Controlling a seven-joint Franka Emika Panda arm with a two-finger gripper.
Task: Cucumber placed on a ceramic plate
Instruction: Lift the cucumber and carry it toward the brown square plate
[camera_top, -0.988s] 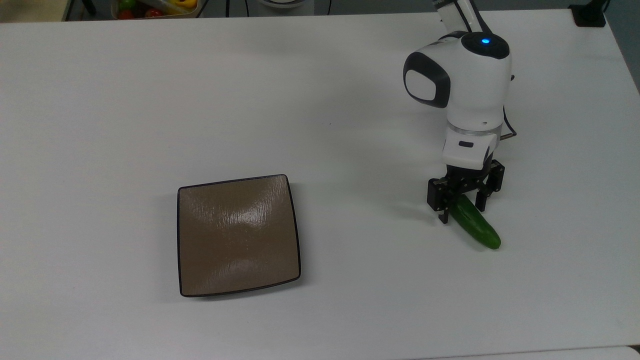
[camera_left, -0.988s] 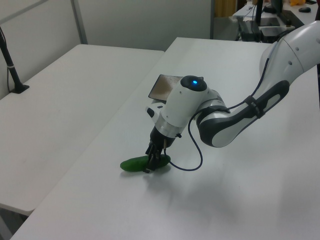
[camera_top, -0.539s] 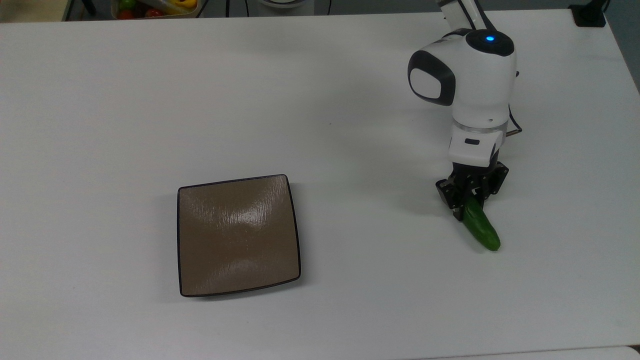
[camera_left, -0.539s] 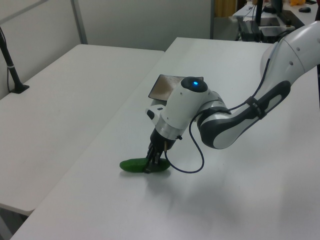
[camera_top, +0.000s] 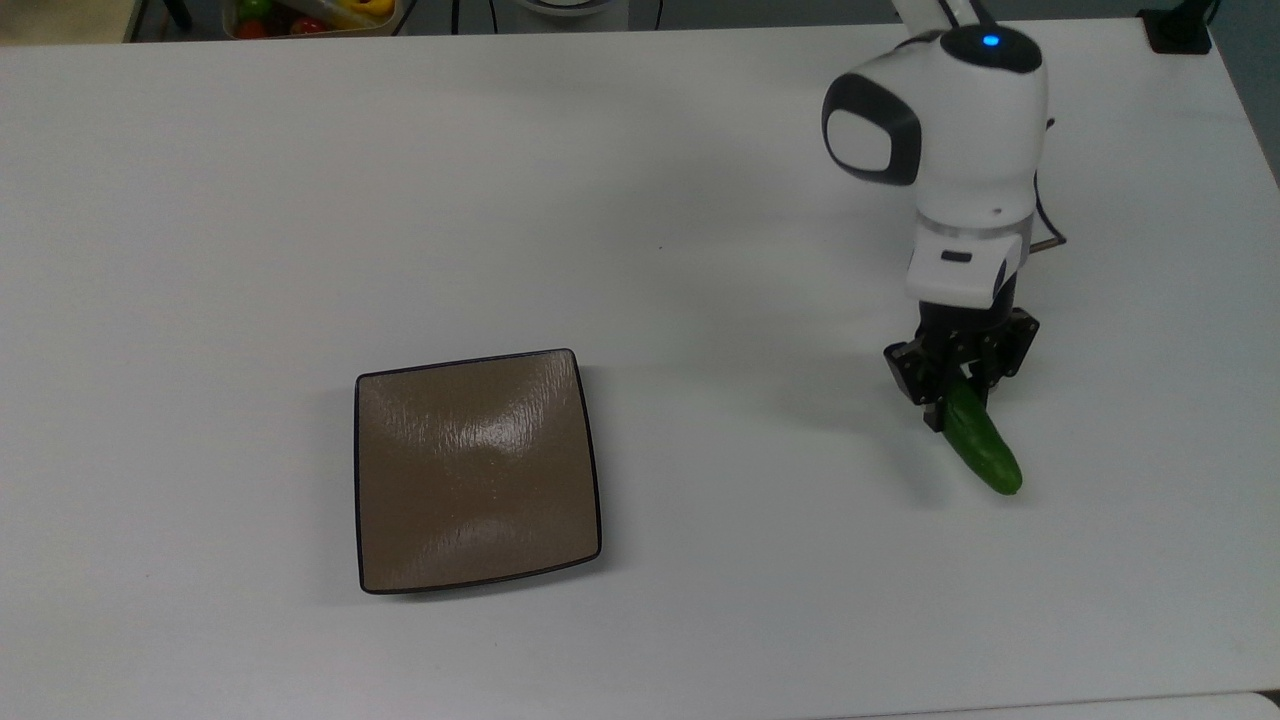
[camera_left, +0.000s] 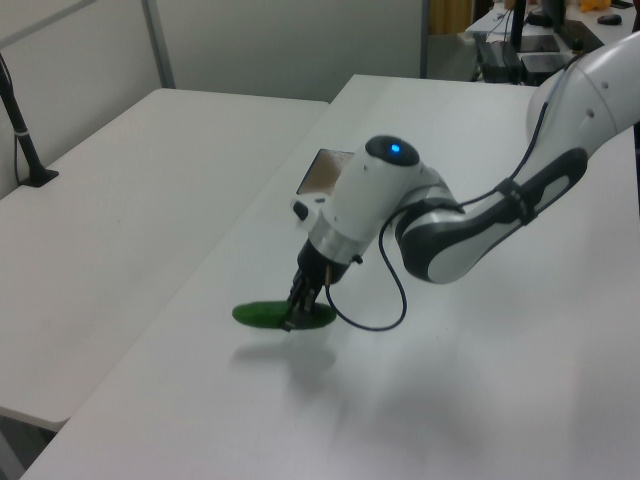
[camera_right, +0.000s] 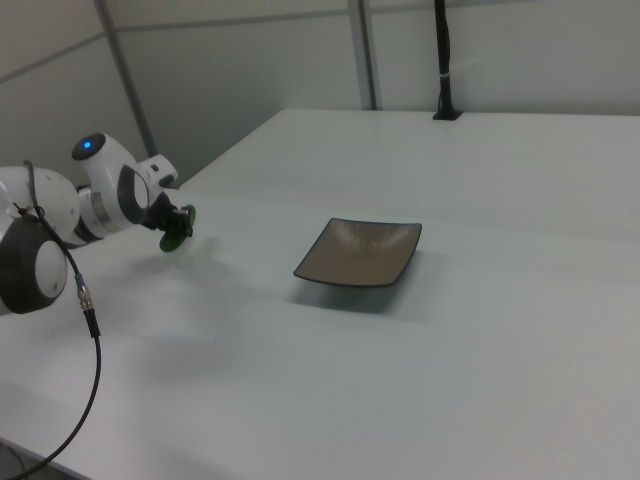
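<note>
The dark green cucumber (camera_top: 986, 447) is held near its middle, one end pointing toward the top view's lower right. My gripper (camera_top: 955, 400) is shut on it and points down. In the left view the cucumber (camera_left: 260, 315) hangs a little above the table over its shadow, with the gripper (camera_left: 298, 313) gripping it just right of its middle. The square brown ceramic plate (camera_top: 475, 470) lies bare, far off to the top view's left of the gripper. In the right view the plate (camera_right: 360, 250) sits mid-table and the gripper (camera_right: 172, 226) holds the cucumber (camera_right: 177, 238) at the left.
A bin of colourful fruit (camera_top: 310, 14) sits beyond the table's far edge at the top view's upper left. A black post base (camera_top: 1180, 30) stands at the top right corner. A thin cable (camera_left: 385, 300) loops from the wrist. A second white table (camera_left: 120, 190) adjoins on the left view's left.
The fingers narrowed from wide apart to shut on the cucumber. The arm then rose and shifted slightly to the top view's right, lifting the cucumber off the table.
</note>
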